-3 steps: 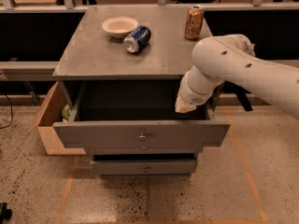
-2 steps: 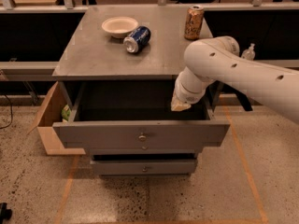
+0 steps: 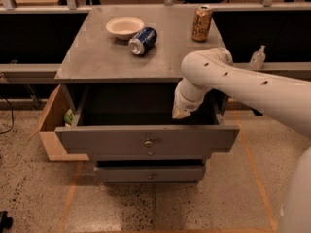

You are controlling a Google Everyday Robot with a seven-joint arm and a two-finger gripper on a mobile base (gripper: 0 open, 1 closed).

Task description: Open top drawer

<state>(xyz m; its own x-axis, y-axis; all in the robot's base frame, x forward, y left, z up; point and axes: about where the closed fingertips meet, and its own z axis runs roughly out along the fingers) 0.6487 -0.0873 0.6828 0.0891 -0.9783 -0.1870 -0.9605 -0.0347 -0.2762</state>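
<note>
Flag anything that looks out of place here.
The blue can lies tipped on its side beside the bowl, while the tan can stands upright. The gripper hangs over the pulled-out top drawer.

A: Matt grey paint across the top drawer (image 3: 146,139); tiny shiny metal knob (image 3: 148,142).
B: Smooth, faintly glossy white plastic on the gripper (image 3: 181,113), hanging over the drawer's open right half.
A: Dull grey cabinet top (image 3: 97,57); glossy printed metal on the blue can (image 3: 142,41) and gold can (image 3: 201,23); matt cream bowl (image 3: 124,27).
B: Speckled stone floor (image 3: 48,198), plain brown cardboard box (image 3: 58,147).
</note>
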